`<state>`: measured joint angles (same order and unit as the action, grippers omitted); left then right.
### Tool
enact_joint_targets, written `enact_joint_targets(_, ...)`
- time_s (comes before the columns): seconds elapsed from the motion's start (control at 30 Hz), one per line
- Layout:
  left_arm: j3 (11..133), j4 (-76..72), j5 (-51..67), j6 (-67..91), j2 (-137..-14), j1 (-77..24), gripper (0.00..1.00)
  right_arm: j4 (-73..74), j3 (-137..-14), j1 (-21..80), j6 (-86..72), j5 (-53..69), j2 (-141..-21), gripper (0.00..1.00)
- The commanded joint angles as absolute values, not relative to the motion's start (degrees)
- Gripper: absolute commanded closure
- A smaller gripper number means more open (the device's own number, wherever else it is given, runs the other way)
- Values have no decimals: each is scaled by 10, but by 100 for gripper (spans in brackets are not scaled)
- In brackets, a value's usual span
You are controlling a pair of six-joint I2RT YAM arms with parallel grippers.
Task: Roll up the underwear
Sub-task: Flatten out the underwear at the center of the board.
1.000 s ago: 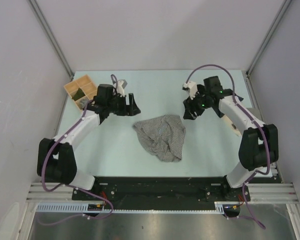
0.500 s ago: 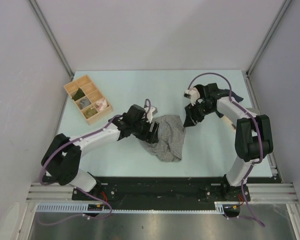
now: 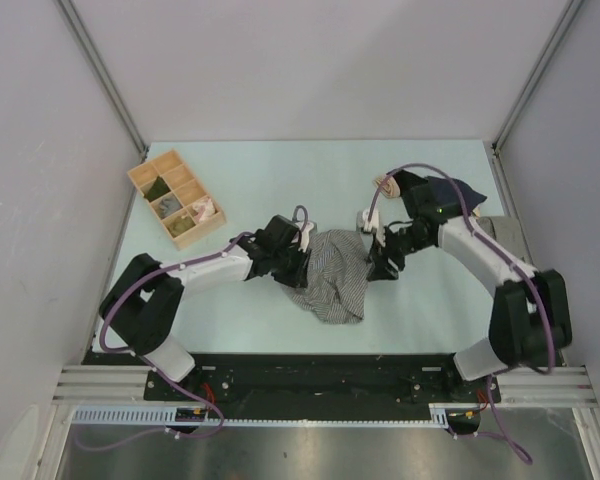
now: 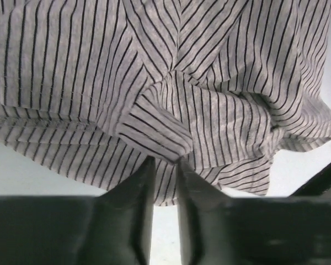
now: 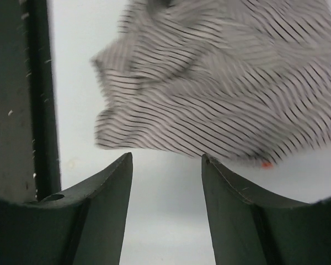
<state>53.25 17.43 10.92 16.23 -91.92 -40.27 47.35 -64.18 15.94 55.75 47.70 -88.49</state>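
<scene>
The underwear [image 3: 332, 275], a crumpled grey striped cloth, lies in the middle of the table. My left gripper [image 3: 302, 262] sits at its left edge. In the left wrist view the fingers [image 4: 133, 193] stand nearly together, pinching a fold of the underwear [image 4: 171, 94] at the left gripper's [image 4: 164, 161] tips. My right gripper [image 3: 378, 264] is raised at the cloth's right edge. In the right wrist view the right gripper [image 5: 166, 157] is open well above bare table, just short of the underwear [image 5: 226, 88], with nothing between its fingers.
A wooden compartment box [image 3: 175, 198] holding small items stands at the back left. A navy blue garment [image 3: 452, 190] and a beige-grey garment [image 3: 507, 232] lie at the right, behind my right arm. A black rail [image 3: 320, 368] runs along the table's near edge.
My left arm swung from beside the wooden box to the underwear's left edge, and its jaws closed on a fold. The right gripper came down and nearer to the cloth's right edge.
</scene>
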Motion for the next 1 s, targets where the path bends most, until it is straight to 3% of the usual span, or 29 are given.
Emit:
enact_joint_targets(0.0,539,152,131,161,-911,-406,94,488,-555,248,761,487,-782,43)
enact_joint_targets(0.03,541,151,130,160,-909,-406,100,470,-522,270,760,450,-773,43)
enact_joint_targets(0.3,510,161,108,169,-781,-402,100,362,-465,389,745,329,-774,46)
enact_joint_targets(0.53,468,161,138,183,-700,-369,100,326,-450,411,744,257,-814,45)
enact_joint_targets(0.97,447,149,175,178,-688,-334,100,345,-440,450,745,230,-853,46)
